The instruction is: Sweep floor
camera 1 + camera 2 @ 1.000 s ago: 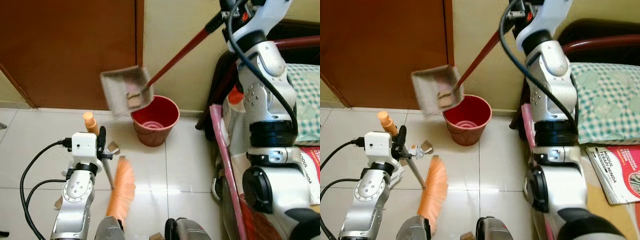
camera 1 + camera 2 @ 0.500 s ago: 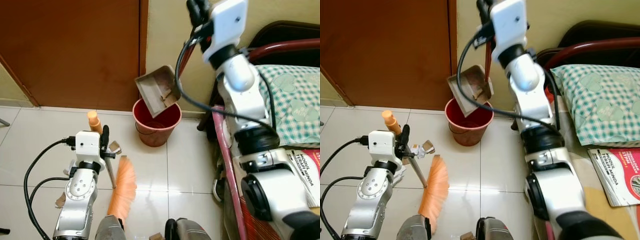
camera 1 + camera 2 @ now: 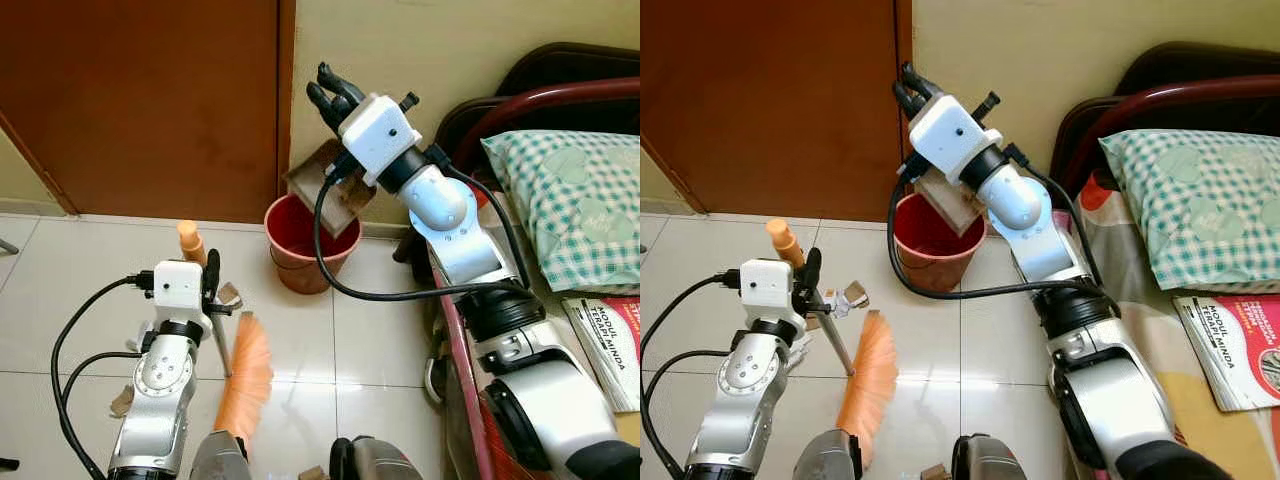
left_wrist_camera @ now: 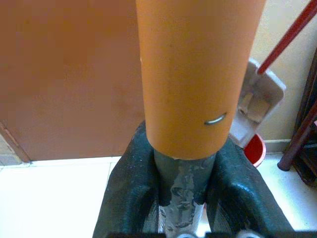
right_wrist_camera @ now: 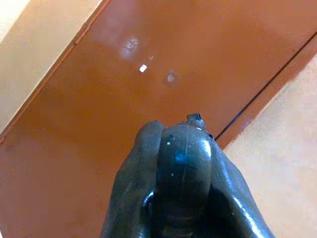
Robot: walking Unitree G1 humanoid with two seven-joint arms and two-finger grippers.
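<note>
**Dustpan tipped over the bucket — emptying stage, sweeping looks partly done**

Your right hand (image 3: 335,95) is raised high near the wall, beside the brown door (image 3: 140,100). Its fingers are pressed together around a dark rounded handle end, as the right wrist view shows. Below it the grey dustpan (image 3: 330,185) hangs steeply tilted, its mouth directly over the red bucket (image 3: 305,250), which stands on the floor against the wall. A scrap or two of pale debris appears to cling inside the pan in the left wrist view (image 4: 255,111); I cannot tell whether anything has dropped into the bucket.

Your left hand (image 3: 205,285) is low, clamped on the broom (image 3: 245,370) — black fingers (image 4: 131,191) pinching the grey shaft just under the orange grip. The orange bristles rest on the tiled floor (image 3: 380,340), well apart from the bucket.

Judgement on progress: collecting is partly done and the dump is under way. What is left:
- shake or tip the pan further so the last scraps fall;
- gather the small pale and brown bits lying on the tiles beside the left arm (image 3: 228,294) and near the lower edge (image 3: 118,402);
- put away pan and broom.

To the right, a bed with a checked pillow (image 3: 570,200) and a magazine (image 3: 610,335) — not involved.
</note>
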